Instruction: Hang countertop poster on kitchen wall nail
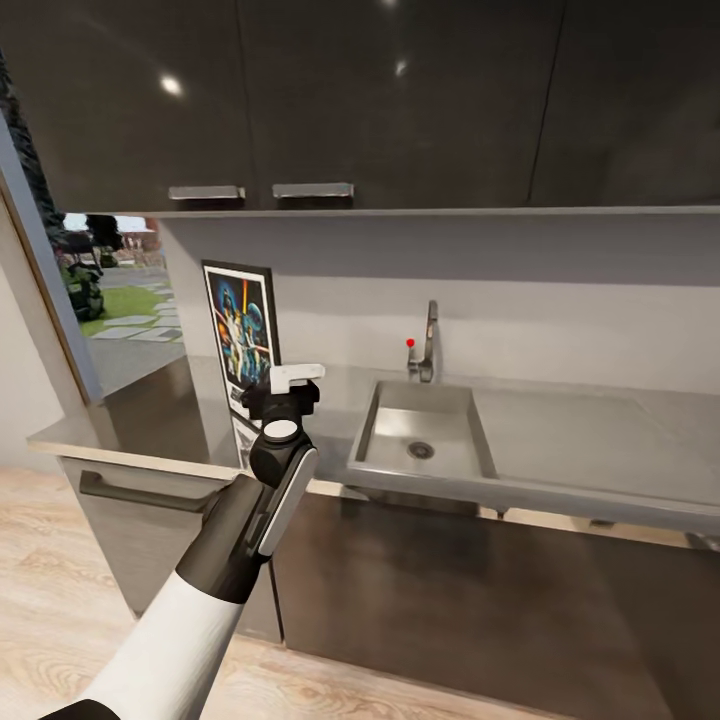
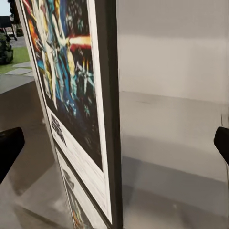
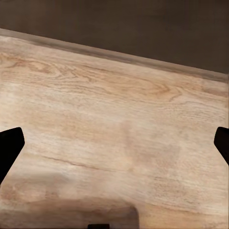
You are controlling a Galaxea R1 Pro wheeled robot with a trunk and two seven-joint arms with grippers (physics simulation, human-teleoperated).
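The poster (image 1: pixel 240 325) stands upright on the kitchen countertop (image 1: pixel 580 425), clear of the back wall, to the left of the sink. Its black frame, white border and colourful characters show close up as the poster (image 2: pixel 71 95) in the left wrist view. My left gripper (image 1: pixel 275 392) is at the poster's lower right corner. The left gripper (image 2: pixel 114 143) is open, its dark fingertips (image 2: pixel 9 145) spread wide, and the frame's right edge stands between them without touching. My right gripper (image 3: pixel 114 143) is open with nothing in it, hanging over the wooden floor (image 3: pixel 114 109).
A steel sink (image 1: pixel 385 445) with a tap (image 1: pixel 430 345) is set into the slab right of the poster. Dark wall cabinets (image 1: pixel 300 100) hang above and dark base cabinets (image 1: pixel 420 600) stand below. A window (image 1: pixel 125 295) onto a garden opens at the left.
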